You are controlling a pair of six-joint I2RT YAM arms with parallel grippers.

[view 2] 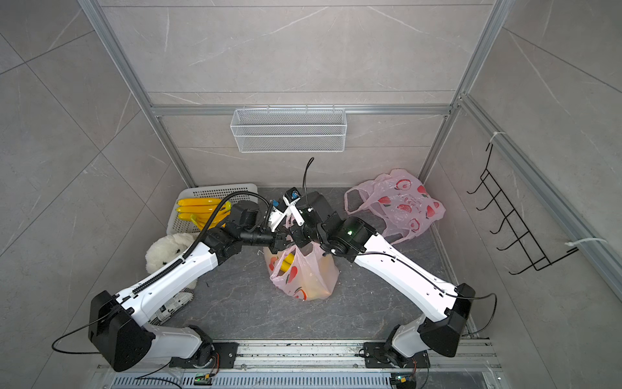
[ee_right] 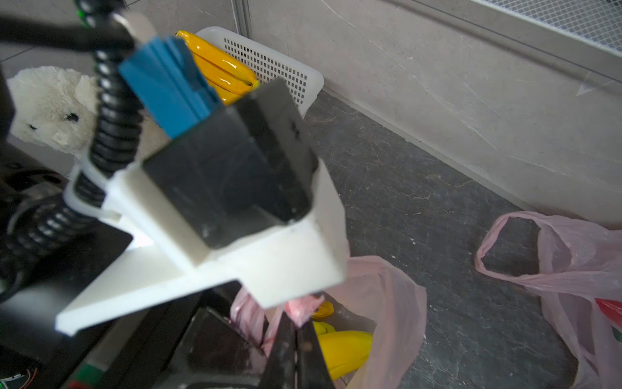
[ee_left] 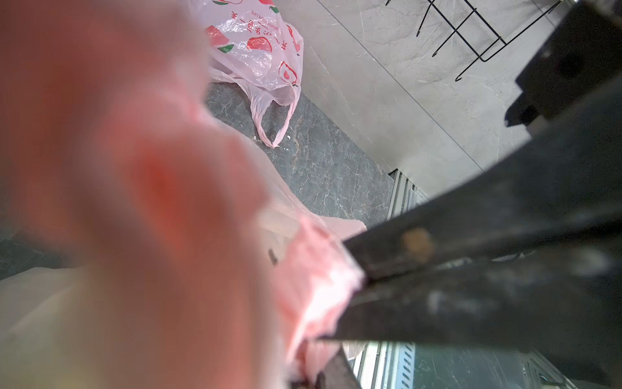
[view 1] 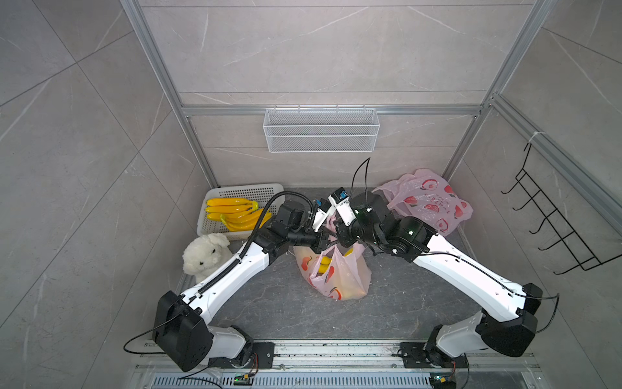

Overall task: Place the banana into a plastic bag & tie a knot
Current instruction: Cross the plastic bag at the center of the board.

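Note:
The pink plastic bag [view 1: 350,279] [view 2: 314,279] stands in the middle of the dark floor. A yellow banana [view 1: 324,262] [ee_right: 343,350] lies inside it. Both grippers meet just above the bag's mouth. My right gripper [view 1: 338,239] [ee_right: 296,323] is shut, its two black fingers [ee_left: 420,249] pinching a bunched pink handle. My left gripper [view 1: 323,240] [ee_left: 313,377] faces it from the left, shut on the other bunch of pink handle. In the left wrist view, blurred pink plastic covers most of the picture.
A second pink bag [view 1: 427,202] [ee_right: 572,262] lies slack at the back right. A white basket [view 1: 215,229] with more bananas [view 1: 232,205] sits at the back left, next to a white plush toy [view 1: 205,252]. A wire basket [view 1: 321,129] and a black hook rack [view 1: 555,222] hang on the walls.

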